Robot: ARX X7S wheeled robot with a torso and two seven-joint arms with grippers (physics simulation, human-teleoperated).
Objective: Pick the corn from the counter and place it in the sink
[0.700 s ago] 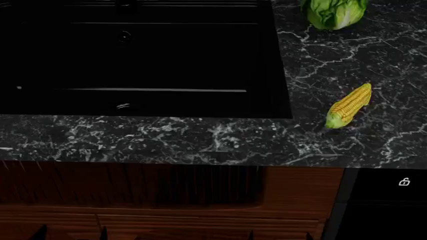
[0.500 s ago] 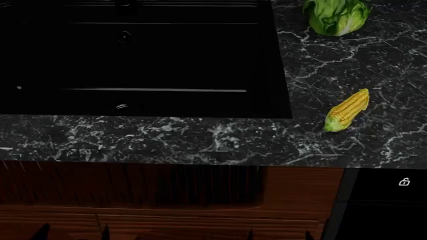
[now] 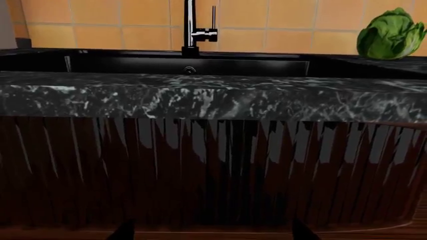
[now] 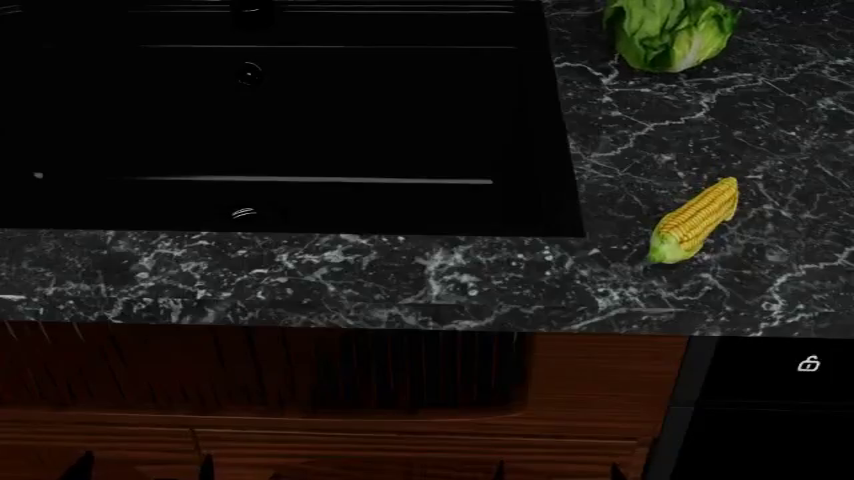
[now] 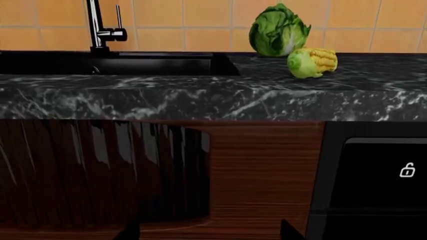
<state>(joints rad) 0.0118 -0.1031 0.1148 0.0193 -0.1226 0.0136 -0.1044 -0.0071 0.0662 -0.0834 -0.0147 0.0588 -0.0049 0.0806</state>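
While the small yellow corn cob lies untouched on the black marble bench, right of the glossy black sink, both jaws' state cannot be told.

Corn: small yellow cob, kernel rows visible, green stem end pointed toward counter's front edge, tapered tip angled away; laid flat on counter, right of sink, apart from its rim.
Counter: black marble-look top, white veins.
Sink: large rectangular glossy black basin, set into counter; round drain seen in its floor, black faucet at back.
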